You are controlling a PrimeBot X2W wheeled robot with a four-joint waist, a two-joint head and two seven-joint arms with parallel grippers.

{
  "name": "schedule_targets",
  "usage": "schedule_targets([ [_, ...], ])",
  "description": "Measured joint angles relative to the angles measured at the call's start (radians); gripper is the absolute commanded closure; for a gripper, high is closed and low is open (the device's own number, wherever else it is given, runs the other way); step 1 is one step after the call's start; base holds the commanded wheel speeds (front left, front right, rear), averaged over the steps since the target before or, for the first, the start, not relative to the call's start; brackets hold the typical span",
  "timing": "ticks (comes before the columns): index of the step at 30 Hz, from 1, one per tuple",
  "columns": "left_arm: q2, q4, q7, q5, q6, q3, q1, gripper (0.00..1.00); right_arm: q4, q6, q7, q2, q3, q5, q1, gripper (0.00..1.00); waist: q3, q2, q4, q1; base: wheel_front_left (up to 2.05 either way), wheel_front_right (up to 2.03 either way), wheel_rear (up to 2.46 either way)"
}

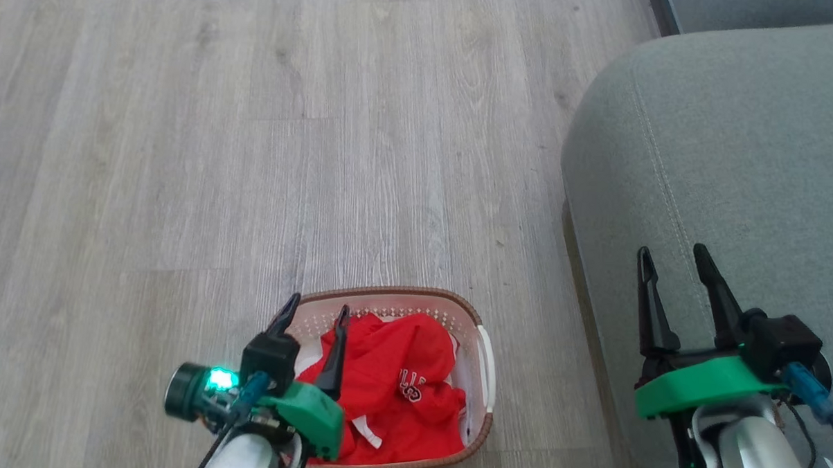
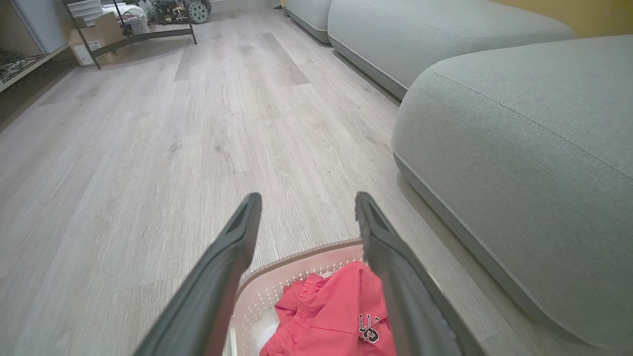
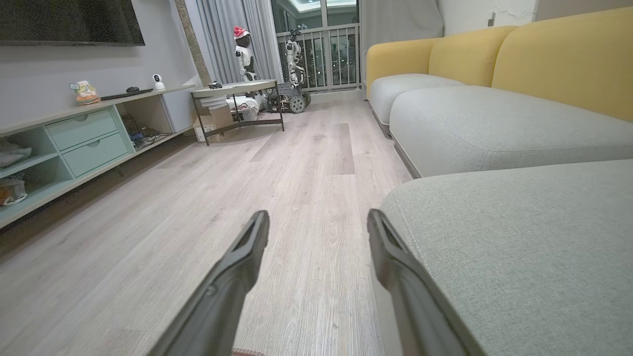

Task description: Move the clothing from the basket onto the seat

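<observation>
The red clothing (image 1: 390, 385) with dark lettering lies crumpled inside the cream basket (image 1: 482, 364) on the floor, low in the head view. My left gripper (image 1: 318, 312) hovers open over the basket's left side, its fingers apart with nothing between them. In the left wrist view the clothing (image 2: 336, 311) and the basket rim (image 2: 296, 259) show between the fingers of the left gripper (image 2: 306, 199). The grey-green seat (image 1: 731, 162) fills the right side. My right gripper (image 1: 673, 255) stands open above the seat's front part, empty. In the right wrist view the right gripper (image 3: 319, 217) frames floor, with the seat (image 3: 519, 237) to the right.
Pale wood floor (image 1: 253, 152) stretches ahead and to the left of the basket. More grey sofa cushions (image 3: 494, 123) with yellow backs (image 3: 568, 54) run along the right. A low shelf unit (image 3: 89, 143) and a small table (image 3: 232, 91) stand far off.
</observation>
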Motion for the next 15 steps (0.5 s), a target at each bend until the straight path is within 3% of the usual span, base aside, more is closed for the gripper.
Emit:
schedule_targets([
  [15, 0.003, -0.156, -0.008, -0.037, 0.048, 0.125, 0.132, 0.0, 0.009, 0.0, 0.0, 0.0, 0.004, -0.018, 0.021, 0.0, -0.06, 0.0, 0.02, 0.0, 0.0, 0.0, 0.0],
])
